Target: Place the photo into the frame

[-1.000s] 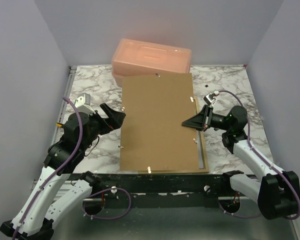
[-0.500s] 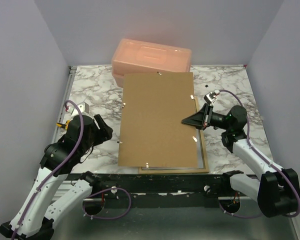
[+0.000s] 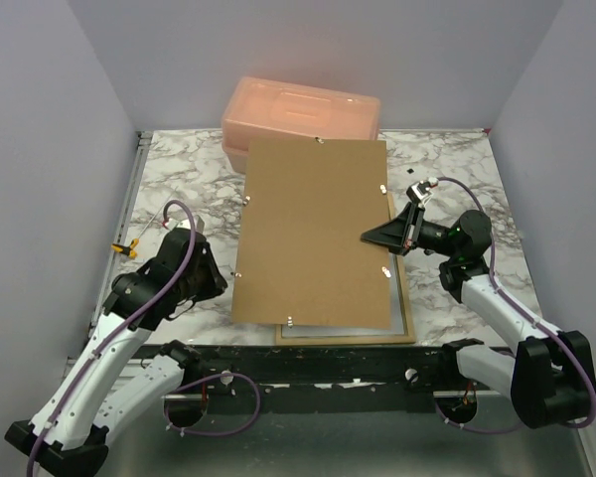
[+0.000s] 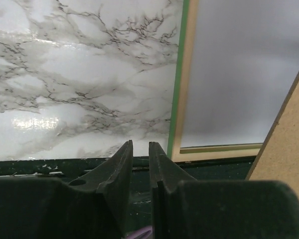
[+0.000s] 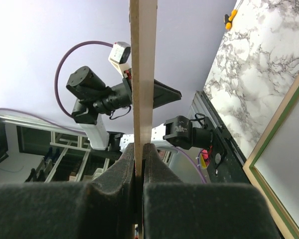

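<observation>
The frame lies flat on the marble table, its pale wood back up, mostly covered by a brown backing board. My right gripper is shut on the board's right edge and holds it tilted above the frame. My left gripper hovers low by the board's left side, touching nothing. Its fingers stand almost together with a narrow gap and nothing between them. The green-edged frame encloses a glossy grey surface. I cannot tell whether that is the photo.
A peach plastic box stands at the back behind the board. A small orange clamp sits on the left rail. Purple walls close in both sides. The dark front rail runs just below my left fingers.
My left arm pulled back toward the near left, and its jaws went from wide open to almost together. The board's left side slid slightly leftward. My right gripper kept its grip.
</observation>
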`<action>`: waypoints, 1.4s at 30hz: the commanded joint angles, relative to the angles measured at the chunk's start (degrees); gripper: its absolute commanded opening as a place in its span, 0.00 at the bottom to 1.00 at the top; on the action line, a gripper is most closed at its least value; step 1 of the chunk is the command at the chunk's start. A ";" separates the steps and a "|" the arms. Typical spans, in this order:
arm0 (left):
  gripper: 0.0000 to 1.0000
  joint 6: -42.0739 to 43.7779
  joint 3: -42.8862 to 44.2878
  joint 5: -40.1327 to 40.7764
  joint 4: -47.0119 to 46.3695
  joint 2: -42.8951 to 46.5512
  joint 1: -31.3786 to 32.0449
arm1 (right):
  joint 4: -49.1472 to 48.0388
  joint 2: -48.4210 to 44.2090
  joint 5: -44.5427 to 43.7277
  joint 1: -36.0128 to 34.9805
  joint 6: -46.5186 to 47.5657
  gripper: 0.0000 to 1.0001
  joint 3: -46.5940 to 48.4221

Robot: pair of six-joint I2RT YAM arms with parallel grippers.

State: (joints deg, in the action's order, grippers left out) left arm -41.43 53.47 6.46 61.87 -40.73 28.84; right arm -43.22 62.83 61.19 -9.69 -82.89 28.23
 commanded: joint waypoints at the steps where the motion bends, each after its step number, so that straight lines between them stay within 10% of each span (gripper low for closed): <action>1: 0.20 0.48 -0.20 -4.72 -4.31 -1.09 0.42 | -4.69 0.01 -0.79 -0.15 -1.22 0.00 2.35; 42: 0.07 3.01 15.05 11.90 -6.47 -16.19 9.60 | 1.42 -1.85 0.27 -0.12 3.13 0.00 -0.75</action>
State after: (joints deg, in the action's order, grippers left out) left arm -39.38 67.16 18.35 55.99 -56.90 38.13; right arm -39.97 62.41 61.36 -9.43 -79.88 27.99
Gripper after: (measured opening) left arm 0.069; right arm 0.057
